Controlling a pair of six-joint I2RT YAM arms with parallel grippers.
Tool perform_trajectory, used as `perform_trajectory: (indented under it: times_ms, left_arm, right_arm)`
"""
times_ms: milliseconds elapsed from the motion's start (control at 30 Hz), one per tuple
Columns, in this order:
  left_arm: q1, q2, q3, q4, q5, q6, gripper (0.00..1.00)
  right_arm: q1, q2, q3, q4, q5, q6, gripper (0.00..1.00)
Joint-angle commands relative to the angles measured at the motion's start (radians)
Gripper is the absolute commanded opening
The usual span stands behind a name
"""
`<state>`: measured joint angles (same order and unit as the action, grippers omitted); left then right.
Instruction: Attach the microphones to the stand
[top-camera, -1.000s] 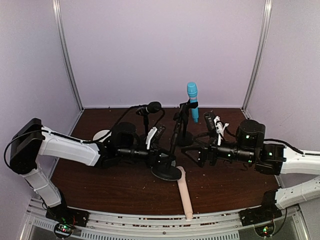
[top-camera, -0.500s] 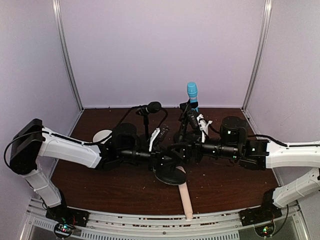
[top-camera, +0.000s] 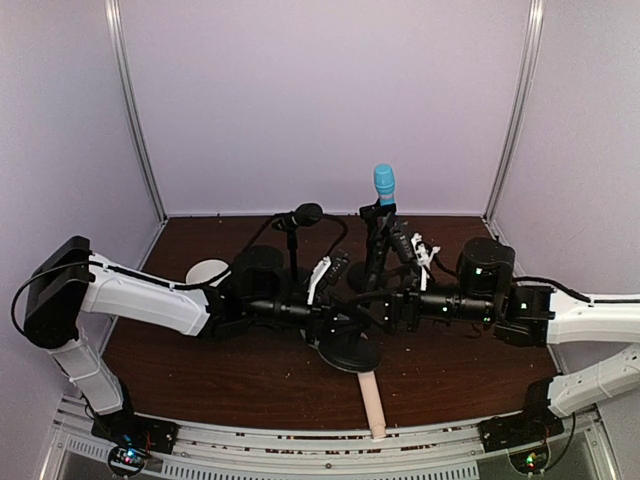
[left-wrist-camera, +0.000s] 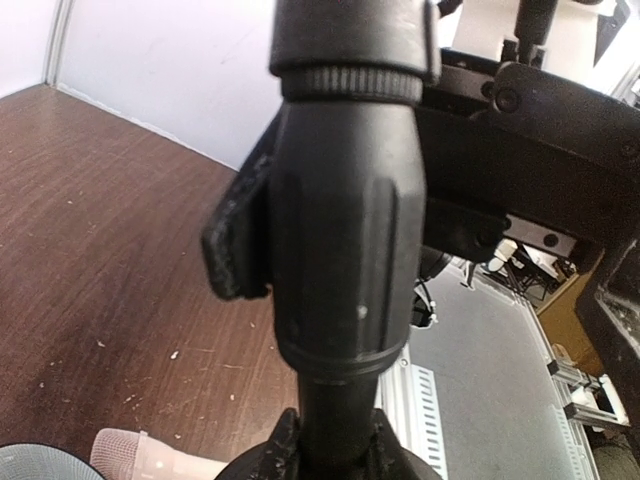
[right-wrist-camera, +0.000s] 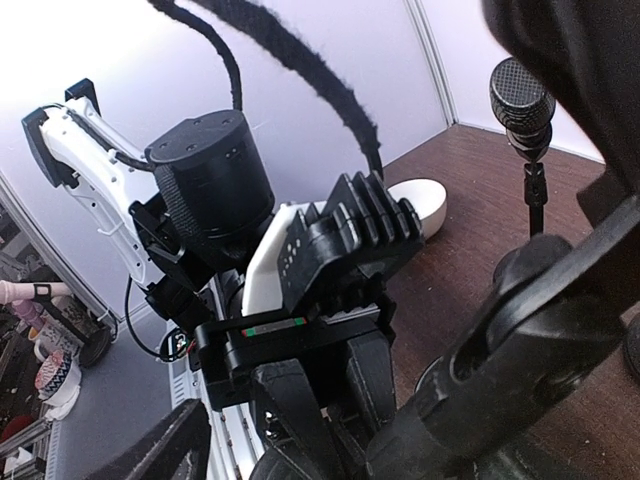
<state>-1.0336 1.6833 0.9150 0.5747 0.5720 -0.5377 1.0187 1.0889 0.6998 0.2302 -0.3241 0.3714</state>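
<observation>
**Left arm clamped on stand, pink mic still on table**

Left gripper (top-camera: 340, 322) is closed tight on the pole of the stand (top-camera: 350, 353), just above its round base; the wrist view shows the pole and its ribbed collar rising straight up between the fingers. Right gripper (top-camera: 378, 305) sits just beside the same pole from the other side. Its jaws are wide open; cannot tell whether they touch anything.

Blue mic (top-camera: 384, 184) is upright in a clip at the back, head up. Black mic (top-camera: 303, 214) is raised on a thin post (top-camera: 292, 250) behind the left arm. Pink mic (top-camera: 372, 403) lies flat on the table (top-camera: 200, 370), one end near the stand's base, the other near the front edge. White bowl (top-camera: 206, 271) is far left, partly behind the left arm.
</observation>
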Motion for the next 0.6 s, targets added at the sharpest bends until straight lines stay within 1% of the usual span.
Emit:
perform_trajectory:
  times_ms: [0,267,400,500,567]
  left_arm:
    - [0.052,0.014,0.033,0.034,-0.098,-0.049,0.00]
    - [0.063,-0.027,0.014,0.022,-0.110,-0.038,0.00]
    - [0.063,-0.048,0.000,0.029,-0.096,-0.022,0.00]
    - [0.063,-0.061,-0.022,0.076,-0.059,-0.015,0.00]
    - [0.063,-0.070,-0.040,0.141,-0.017,-0.013,0.00]
  right_arm:
    - [0.048,-0.076,-0.020,0.002,-0.095,-0.011,0.85]
    - [0.048,-0.151,-0.042,-0.070,-0.091,-0.050,0.85]
    - [0.043,-0.181,-0.048,-0.114,-0.038,-0.086,0.85]
    - [0.024,-0.186,-0.068,-0.104,-0.020,-0.100,0.84]
    - [0.002,-0.184,-0.092,-0.065,-0.036,-0.098,0.81]
